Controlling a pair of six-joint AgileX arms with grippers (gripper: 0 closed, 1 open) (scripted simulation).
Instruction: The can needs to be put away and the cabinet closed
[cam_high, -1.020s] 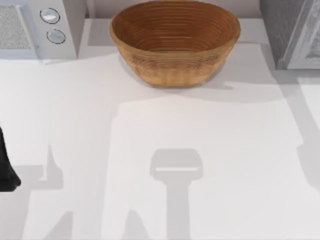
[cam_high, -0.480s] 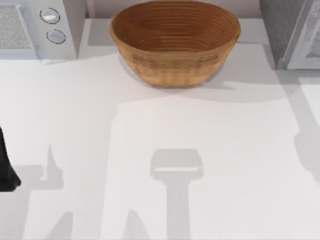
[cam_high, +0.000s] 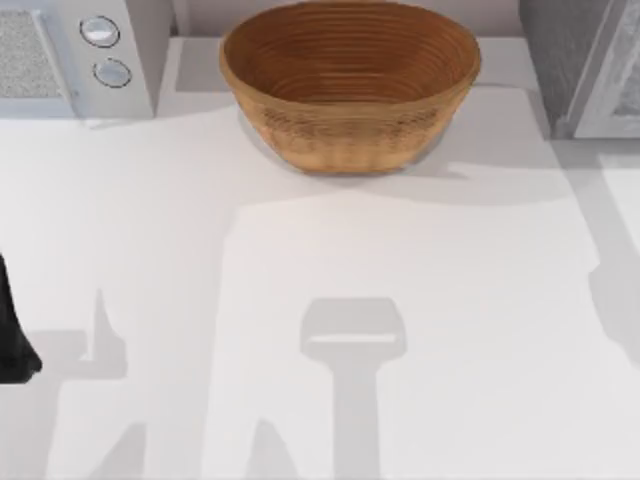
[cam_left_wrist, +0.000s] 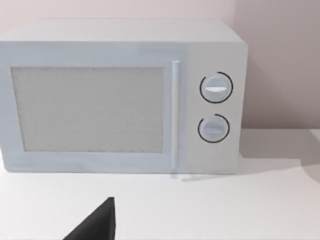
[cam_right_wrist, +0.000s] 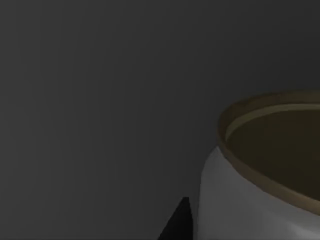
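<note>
- The left arm (cam_high: 12, 330) shows as a black shape at the table's left edge; whether its gripper is spread or pressed together, I cannot tell
- A pale grey microwave (cam_left_wrist: 120, 97) with two round dials sits at the back left corner of the white table (cam_high: 300, 270)
- A round brown wicker basket (cam_high: 350, 85) stands at the back centre
- The small white can with a dull gold rim (cam_right_wrist: 265, 175) appears very close in the dim right wrist view, against a dark grey surface; the right gripper's state I cannot tell
</note>
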